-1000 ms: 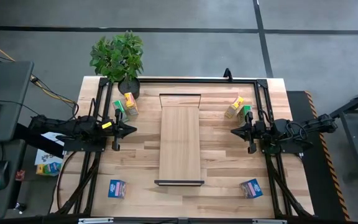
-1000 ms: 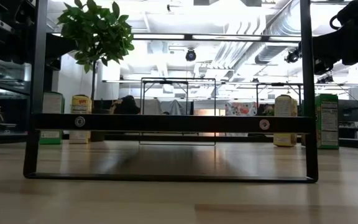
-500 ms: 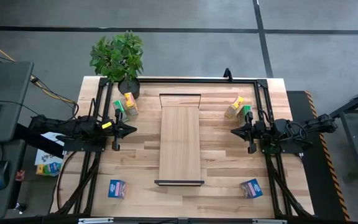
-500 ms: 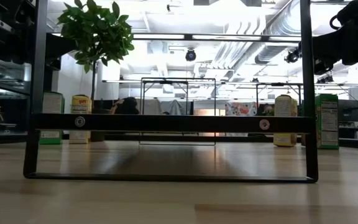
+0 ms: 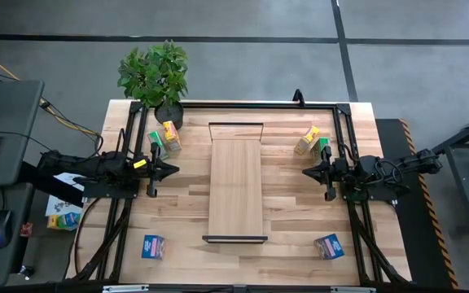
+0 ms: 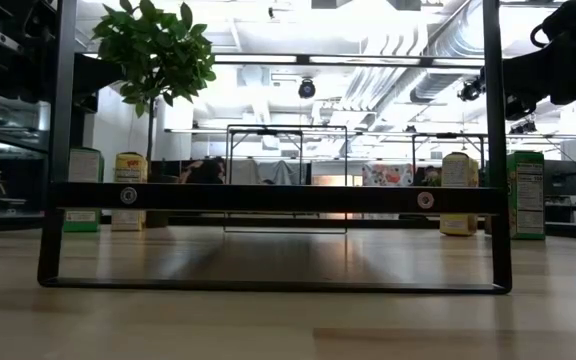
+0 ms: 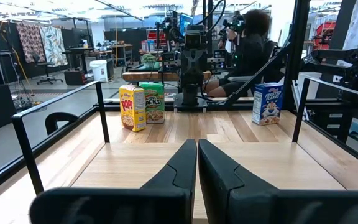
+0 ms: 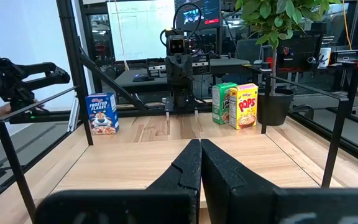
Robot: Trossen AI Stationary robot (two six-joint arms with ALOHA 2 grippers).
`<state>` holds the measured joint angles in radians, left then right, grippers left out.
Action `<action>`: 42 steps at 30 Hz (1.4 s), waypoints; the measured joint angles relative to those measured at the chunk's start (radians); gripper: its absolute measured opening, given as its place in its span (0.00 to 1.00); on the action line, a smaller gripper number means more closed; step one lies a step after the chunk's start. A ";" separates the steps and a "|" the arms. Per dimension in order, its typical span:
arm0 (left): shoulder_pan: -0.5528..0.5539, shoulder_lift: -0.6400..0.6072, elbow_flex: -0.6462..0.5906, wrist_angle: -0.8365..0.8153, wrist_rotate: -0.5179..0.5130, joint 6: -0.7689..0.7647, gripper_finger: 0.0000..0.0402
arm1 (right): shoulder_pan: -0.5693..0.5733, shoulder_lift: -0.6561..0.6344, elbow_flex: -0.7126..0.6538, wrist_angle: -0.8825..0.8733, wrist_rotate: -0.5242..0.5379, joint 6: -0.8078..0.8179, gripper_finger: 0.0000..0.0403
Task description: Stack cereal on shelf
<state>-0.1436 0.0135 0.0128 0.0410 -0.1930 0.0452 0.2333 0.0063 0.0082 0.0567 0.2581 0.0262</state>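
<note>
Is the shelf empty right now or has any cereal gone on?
Empty: the shelf shows bare wood in the high view.

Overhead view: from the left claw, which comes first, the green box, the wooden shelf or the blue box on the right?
From the left gripper:
1. Green box, just beyond it, by the plant.
2. Shelf, mid-table.
3. Blue box, far front right corner.
</note>
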 joint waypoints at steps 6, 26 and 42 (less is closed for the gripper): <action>0.000 0.000 0.000 0.000 0.000 0.000 0.02 | 0.000 0.000 0.000 0.000 0.000 0.000 0.01; 0.000 0.000 0.000 0.000 0.000 0.000 0.02 | 0.000 0.004 0.000 0.119 0.025 0.105 0.01; 0.000 0.000 0.000 0.000 0.000 0.000 0.02 | -0.038 0.211 0.172 0.536 0.351 0.048 0.03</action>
<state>-0.1435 0.0137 0.0128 0.0410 -0.1930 0.0452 0.1949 0.2170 0.1805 0.5926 0.6094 0.0743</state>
